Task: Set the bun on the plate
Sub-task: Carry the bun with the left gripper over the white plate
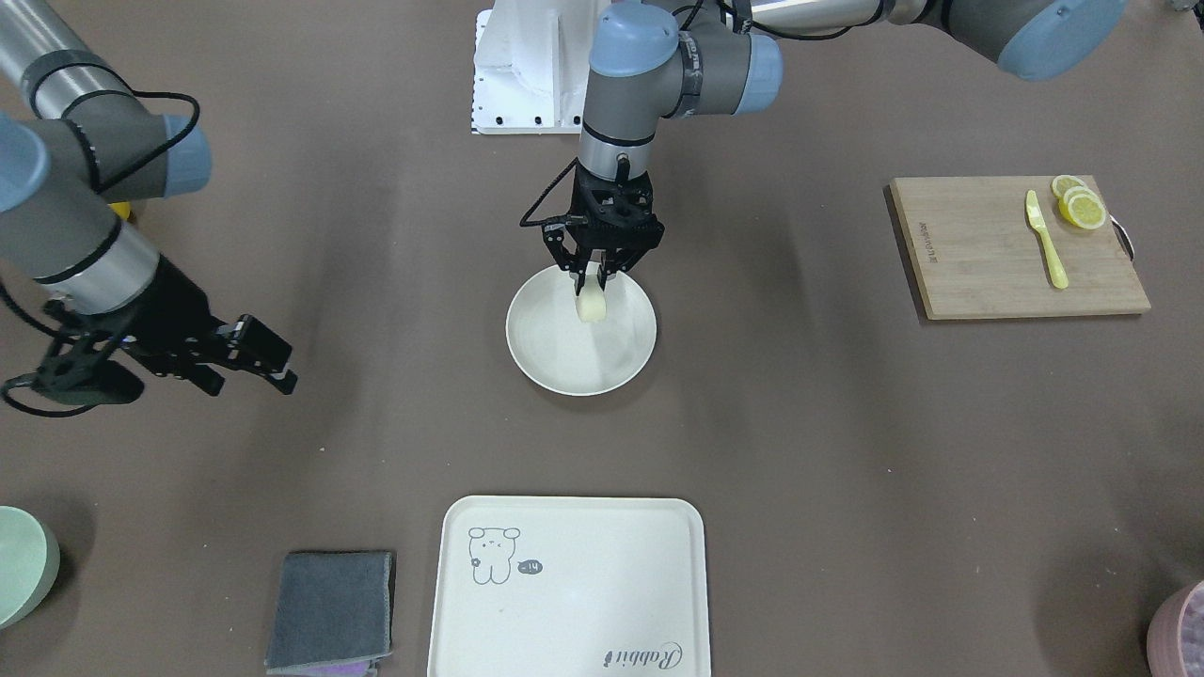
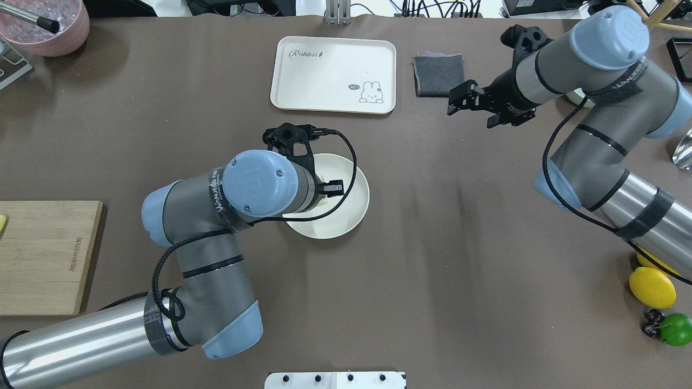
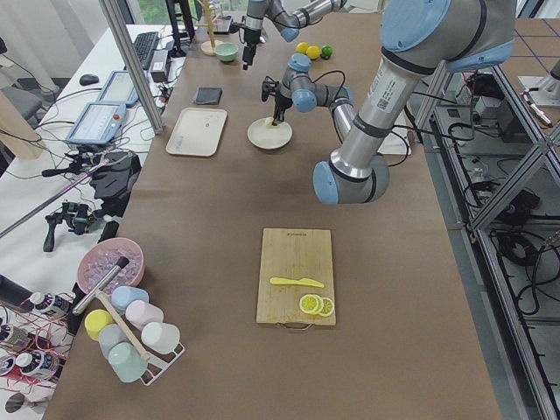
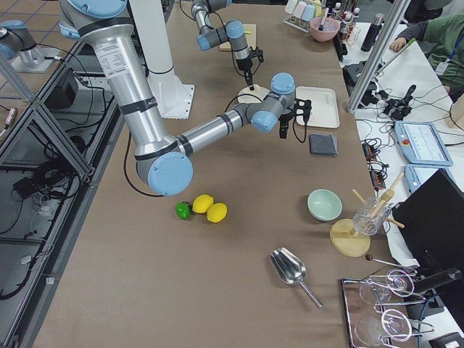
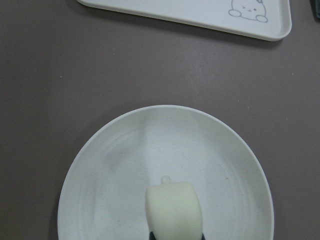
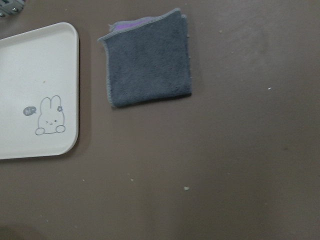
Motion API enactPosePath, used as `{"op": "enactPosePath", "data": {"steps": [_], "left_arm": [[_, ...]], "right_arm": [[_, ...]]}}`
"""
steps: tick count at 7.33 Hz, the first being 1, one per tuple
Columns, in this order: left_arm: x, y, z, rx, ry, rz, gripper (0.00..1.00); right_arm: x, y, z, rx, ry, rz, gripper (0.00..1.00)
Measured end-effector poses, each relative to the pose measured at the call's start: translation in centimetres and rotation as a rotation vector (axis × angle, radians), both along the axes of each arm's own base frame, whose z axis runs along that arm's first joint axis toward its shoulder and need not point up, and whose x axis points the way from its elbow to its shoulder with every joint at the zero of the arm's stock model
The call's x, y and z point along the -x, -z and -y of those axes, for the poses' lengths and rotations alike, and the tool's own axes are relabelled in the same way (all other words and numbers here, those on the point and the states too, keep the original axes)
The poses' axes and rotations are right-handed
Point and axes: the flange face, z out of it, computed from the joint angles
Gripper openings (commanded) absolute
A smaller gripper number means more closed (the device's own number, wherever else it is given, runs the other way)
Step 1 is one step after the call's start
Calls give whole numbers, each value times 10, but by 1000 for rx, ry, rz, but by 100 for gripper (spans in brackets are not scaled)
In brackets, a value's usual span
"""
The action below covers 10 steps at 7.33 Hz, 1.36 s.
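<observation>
Two fingers of the left gripper (image 1: 592,277) pinch the bun (image 1: 592,304) by its upper end. It hangs over the plate (image 1: 564,379), above the part nearest the robot's base. No view shows whether the bun's lower end touches the plate or sits just above it.

From overhead, the left wrist covers the bun wholly and hides part of the plate's rim. The left wrist view shows the bun large against the plate's floor. Its bottom edge cuts the fingers off, leaving only a dark sliver under the bun.

The right gripper (image 1: 249,379) hovers well apart from the plate, its fingers spread with nothing between them. Its own camera shows none of the fingers, only a grey cloth (image 6: 149,62) and a corner of the tray (image 6: 35,75).

Off on the left arm's side lies a board (image 1: 988,263) with lemon slices (image 1: 1080,205) and a yellow knife (image 1: 1046,240). The overhead view cuts part of that board off at its edge.
</observation>
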Motion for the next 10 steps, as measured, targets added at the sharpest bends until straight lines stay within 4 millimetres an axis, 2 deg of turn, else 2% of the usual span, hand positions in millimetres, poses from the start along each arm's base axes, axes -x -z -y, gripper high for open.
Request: {"op": "enactPosePath", "data": {"steps": [1, 3, 5, 7, 10], "left_arm": [[-7, -4, -3, -7, 6, 8, 31], [-16, -10, -7, -8, 8, 24, 31], [-24, -19, -8, -1, 6, 38, 34], [-27, -20, -10, 3, 5, 39, 34], [-37, -17, -8, 0, 5, 24, 38]], "right_arm": [[-38, -23, 4, -5, 23, -14, 100], [-102, -70, 4, -17, 69, -62, 100], [-154, -116, -4, -21, 114, -128, 100], [-188, -152, -14, 14, 158, -195, 100], [-232, -167, -15, 44, 139, -253, 100]]}}
